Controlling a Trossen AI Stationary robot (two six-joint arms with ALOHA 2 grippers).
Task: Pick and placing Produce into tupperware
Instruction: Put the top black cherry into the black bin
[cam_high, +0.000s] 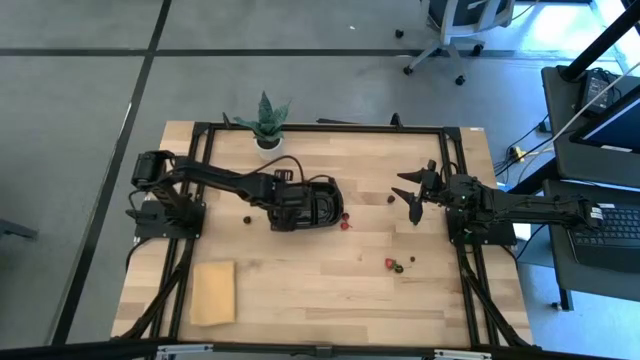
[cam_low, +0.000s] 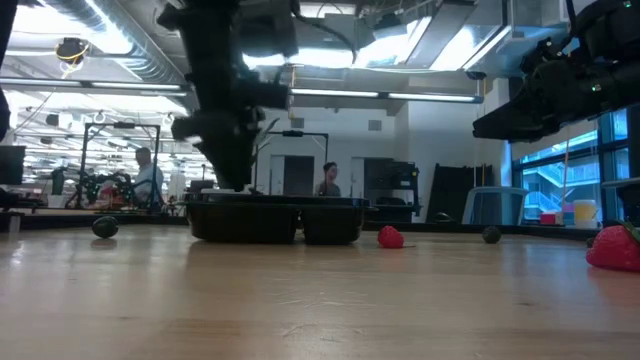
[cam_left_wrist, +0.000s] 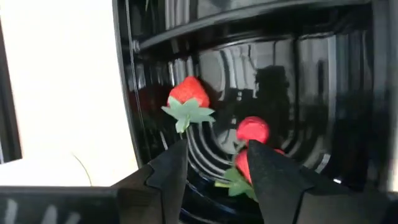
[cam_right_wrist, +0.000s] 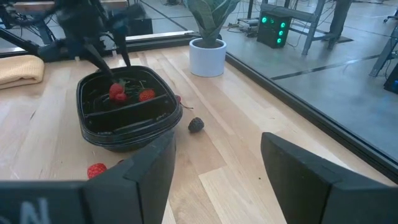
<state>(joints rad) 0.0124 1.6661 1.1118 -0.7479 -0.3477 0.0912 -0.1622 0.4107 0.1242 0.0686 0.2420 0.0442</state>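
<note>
My left gripper (cam_left_wrist: 214, 165) hangs parted and empty over strawberries (cam_left_wrist: 188, 94) in the tupperware (cam_right_wrist: 127, 124); one berry sits half-hidden behind a finger. My right gripper (cam_right_wrist: 214, 165) waits wide apart.

left tool (cam_left_wrist: 214, 168) points down with fingers parted, while the right tool (cam_right_wrist: 214, 168) hangs open, well apart.

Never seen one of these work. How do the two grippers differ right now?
The left gripper hangs over the black tray, above the strawberries lying in it; the right gripper waits apart from the tray, over bare table. The left points down into the tray; the right reaches out level. Both are dark, two-fingered, open and empty.
</note>
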